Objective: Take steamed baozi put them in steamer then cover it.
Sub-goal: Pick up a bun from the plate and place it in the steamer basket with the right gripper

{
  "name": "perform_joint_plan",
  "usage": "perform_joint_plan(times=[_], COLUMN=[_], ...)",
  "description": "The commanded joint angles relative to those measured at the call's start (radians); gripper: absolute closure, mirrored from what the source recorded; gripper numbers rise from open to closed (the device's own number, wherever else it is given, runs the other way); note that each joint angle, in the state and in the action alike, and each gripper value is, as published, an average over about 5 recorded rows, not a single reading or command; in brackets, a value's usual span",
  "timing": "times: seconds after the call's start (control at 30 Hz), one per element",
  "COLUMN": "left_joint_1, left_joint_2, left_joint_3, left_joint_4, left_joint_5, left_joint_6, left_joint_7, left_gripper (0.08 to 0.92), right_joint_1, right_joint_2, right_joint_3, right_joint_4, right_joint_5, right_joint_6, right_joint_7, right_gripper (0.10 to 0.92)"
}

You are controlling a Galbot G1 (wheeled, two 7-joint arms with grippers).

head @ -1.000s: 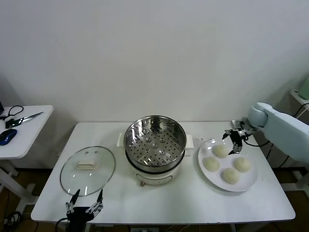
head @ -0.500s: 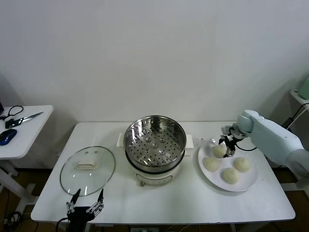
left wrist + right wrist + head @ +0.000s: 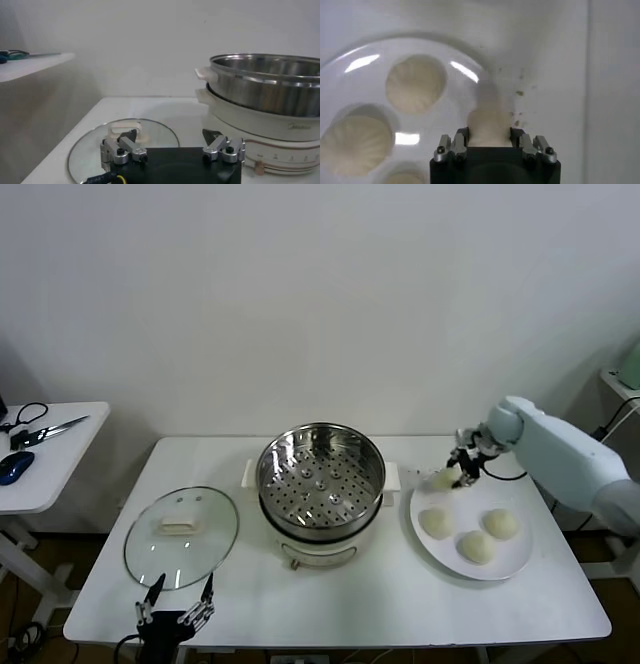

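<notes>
Transfer step under way: right gripper (image 3: 458, 474) jaws pinch one bun (image 3: 443, 479) above the plate (image 3: 512, 556); next, carry it left over the steamer (image 3: 321, 481). Left gripper (image 3: 176, 601) idles, jaws spread, near the lid (image 3: 182, 536).

A small grey brand mark sits on the round shiny steel steamer's white electric base (image 3: 300, 133), too small to read

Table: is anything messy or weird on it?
A few crumbs lie on the table by the plate; nothing looks broken. Another oddity: one bun hangs above the plate edge, pinched in the right gripper.
</notes>
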Motion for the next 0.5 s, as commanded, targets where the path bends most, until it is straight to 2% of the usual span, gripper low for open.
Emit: perform_joint_plan(times=[0.03, 0.17, 0.33, 0.5], left_joint_1=[0.0, -0.002, -0.007, -0.008], left_joint_2=[0.004, 0.008, 0.008, 0.005], left_joint_3=[0.001, 0.0, -0.002, -0.005], left_joint_4=[0.0, 0.0, -0.004, -0.001], left_joint_5=[-0.002, -0.003, -0.003, -0.002], left_joint_6=[-0.002, 0.0, 0.006, 0.003], left_joint_7=[-0.002, -0.002, -0.001, -0.001], left_gripper=[0.177, 0.177, 0.177, 0.177], right_joint_1=[0.533, 0.677, 0.666, 0.491], right_joint_2=[0.046, 0.138, 0.276, 0.36], right_joint_3=[-0.361, -0.405, -0.394, -0.351], right_joint_4=[0.248, 0.389, 0.514, 0.482], right_joint_5=[0.24, 0.221, 0.077, -0.125], right_joint_6=[0.21, 0.335, 0.446, 0.521], right_joint_7=[-0.06, -0.06, 0.001, 0.084], right_gripper=[0.465, 0.465, 0.465, 0.465])
